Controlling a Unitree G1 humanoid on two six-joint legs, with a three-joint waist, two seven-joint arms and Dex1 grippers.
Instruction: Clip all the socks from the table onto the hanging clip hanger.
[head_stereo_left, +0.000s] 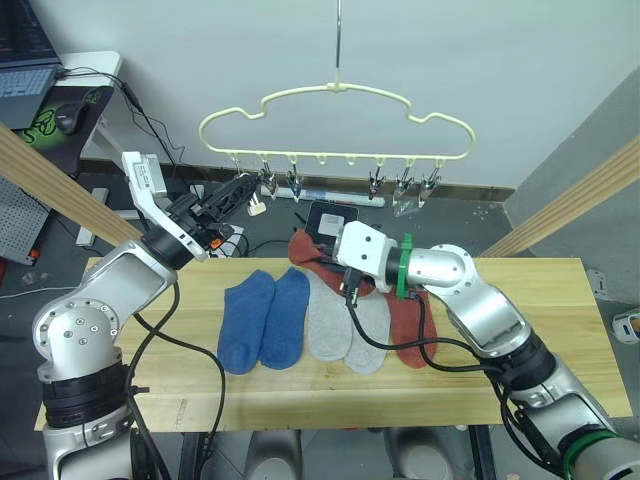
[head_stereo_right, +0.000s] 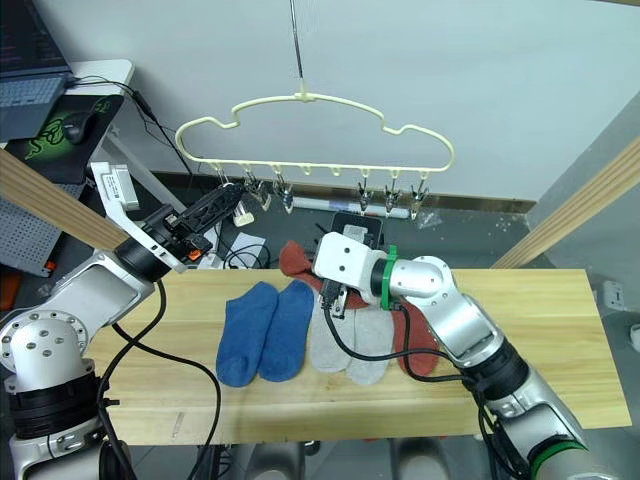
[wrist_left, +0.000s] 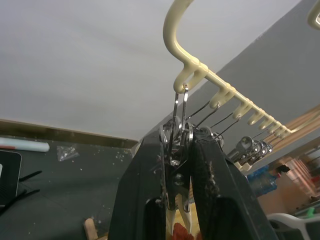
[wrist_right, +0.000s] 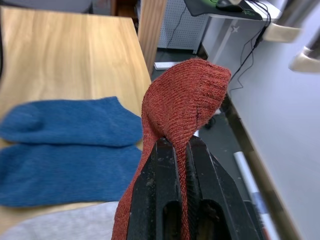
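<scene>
Rust-red sock (wrist_right: 180, 107), soft limp knit, pinched at cuff in right hand (wrist_right: 181, 150) above the surface (head_stereo_left: 540, 330); best held by cuff. Left hand (wrist_left: 180, 165) squeezes end clip (wrist_left: 176, 137) of clip hanger (head_stereo_left: 340, 95)

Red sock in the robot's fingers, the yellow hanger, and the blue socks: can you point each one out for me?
red sock (wrist_right: 186, 102): right wrist view, on the folded cuff above the fingers.
clip hanger (head_stereo_left: 300, 93): left eye view, on the top wire.
blue socks (head_stereo_left: 265, 318): left eye view, where the pair meets.
</scene>
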